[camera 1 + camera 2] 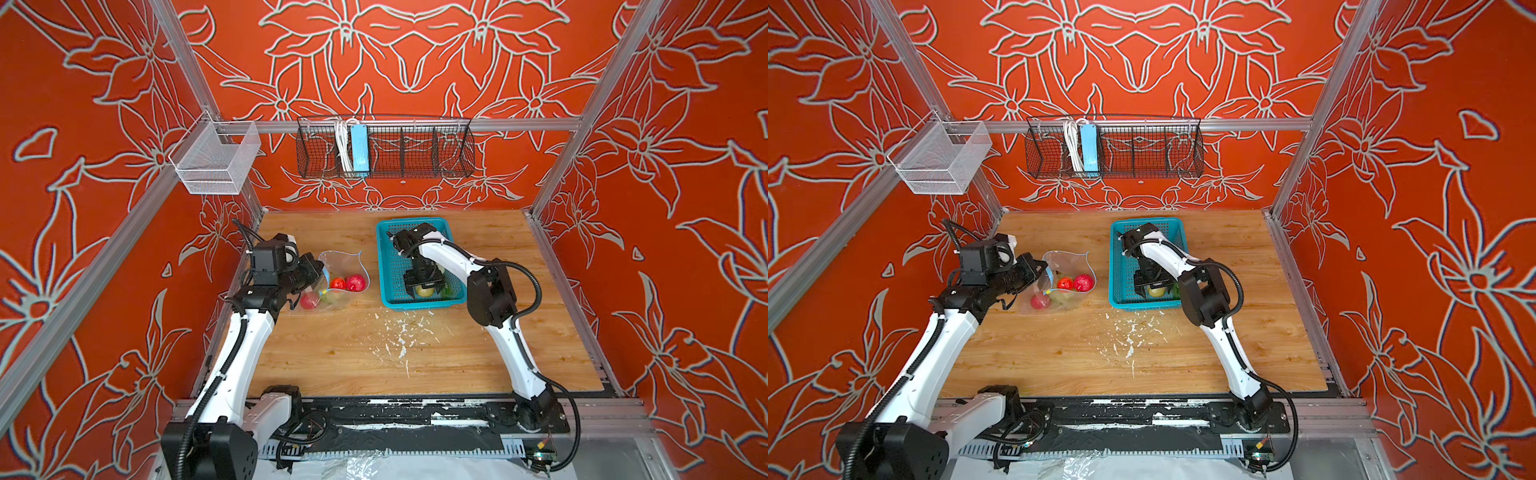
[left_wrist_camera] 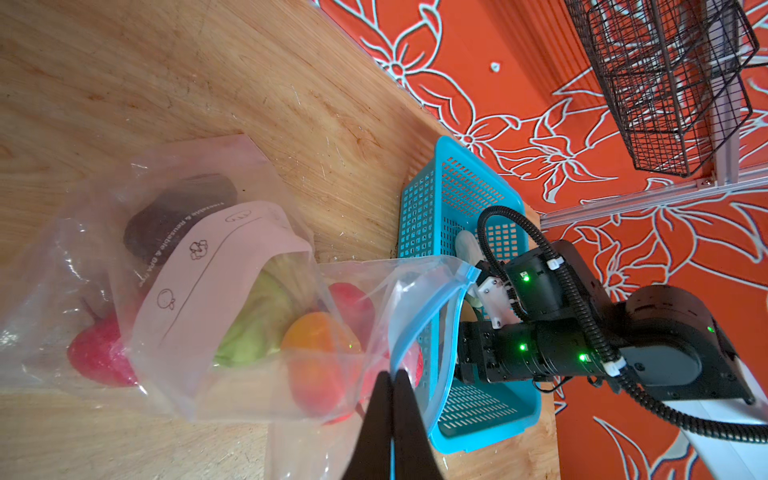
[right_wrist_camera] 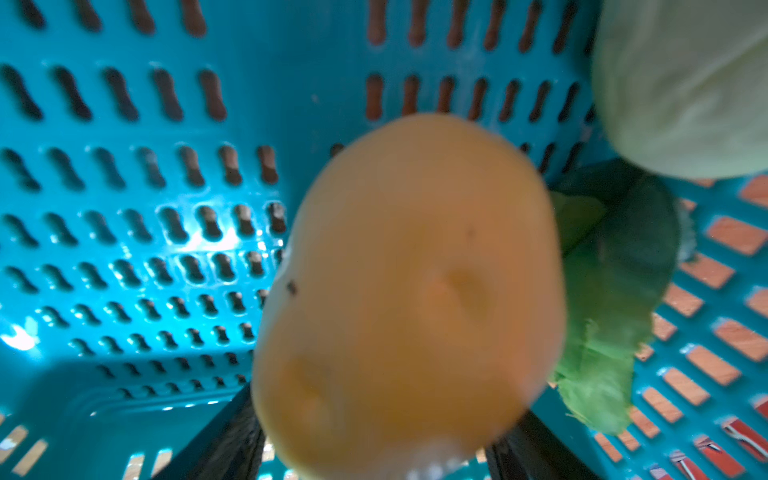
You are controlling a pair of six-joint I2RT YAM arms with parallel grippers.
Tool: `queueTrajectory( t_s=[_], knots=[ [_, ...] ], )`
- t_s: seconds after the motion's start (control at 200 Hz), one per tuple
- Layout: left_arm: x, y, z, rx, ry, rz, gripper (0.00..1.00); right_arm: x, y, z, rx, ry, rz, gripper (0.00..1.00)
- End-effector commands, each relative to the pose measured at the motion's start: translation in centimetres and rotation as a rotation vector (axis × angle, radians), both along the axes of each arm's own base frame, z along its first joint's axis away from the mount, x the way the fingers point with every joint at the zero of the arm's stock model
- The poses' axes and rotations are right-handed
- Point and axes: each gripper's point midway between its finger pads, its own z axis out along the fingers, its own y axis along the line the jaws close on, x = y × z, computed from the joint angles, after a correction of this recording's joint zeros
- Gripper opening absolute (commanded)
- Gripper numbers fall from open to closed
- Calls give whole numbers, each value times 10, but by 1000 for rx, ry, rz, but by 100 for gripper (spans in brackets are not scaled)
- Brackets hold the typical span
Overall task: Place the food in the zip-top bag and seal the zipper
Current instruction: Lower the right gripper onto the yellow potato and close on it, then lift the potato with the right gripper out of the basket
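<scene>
The clear zip-top bag [image 1: 343,266] [image 2: 199,291] lies left of the teal basket [image 1: 386,266], its mouth held up. My left gripper [image 1: 322,276] [image 2: 392,374] is shut on the rim at the blue zipper [image 2: 419,328]. The bag holds round red food [image 1: 355,282], a pink radish [image 1: 308,301], a dark avocado [image 2: 178,216], an orange mango [image 2: 316,357] and a green piece [image 2: 257,320]. My right gripper [image 1: 424,286] [image 3: 382,436] is down in the basket, its fingers [image 3: 232,436] against both sides of the yellow potato [image 3: 415,270]. Beside it lie a pale green piece [image 3: 685,83] and a dark green leaf [image 3: 615,270].
The basket's perforated wall [image 3: 124,208] stands close round my right gripper. A black wire rack with a light-blue power strip [image 1: 359,147] hangs on the back wall, and a white mesh bin [image 1: 216,158] at the left post. White flecks [image 1: 401,332] mark the wooden table [image 1: 498,353].
</scene>
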Motion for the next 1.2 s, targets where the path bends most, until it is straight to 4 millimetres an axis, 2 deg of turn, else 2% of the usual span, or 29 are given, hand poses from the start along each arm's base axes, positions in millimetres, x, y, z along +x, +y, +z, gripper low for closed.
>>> queueTrajectory(
  t_s=[0.0, 0.34, 0.5, 0.621, 0.941, 1.101, 1.196],
  knots=[
    [-1, 4, 9, 16, -22, 9, 0, 2, -10, 5, -40, -21, -22, 80],
    [-2, 7, 9, 27, -24, 22, 0, 9, -6, 5, -33, -42, -39, 80],
    [-2, 7, 9, 29, -25, 23, 0, 15, 4, 14, 30, -84, -55, 80],
    [-2, 7, 9, 28, -25, 24, 0, 20, 5, 21, 46, -120, -67, 82],
    [-2, 7, 8, 27, -22, 23, 0, 24, 1, 5, 23, -103, -97, 81],
    [-2, 7, 8, 26, -23, 22, 0, 28, 1, 7, 34, -120, -116, 89],
    [-2, 6, 8, 23, -22, 20, 0, 29, 2, 8, 39, -130, -123, 90]
  ],
)
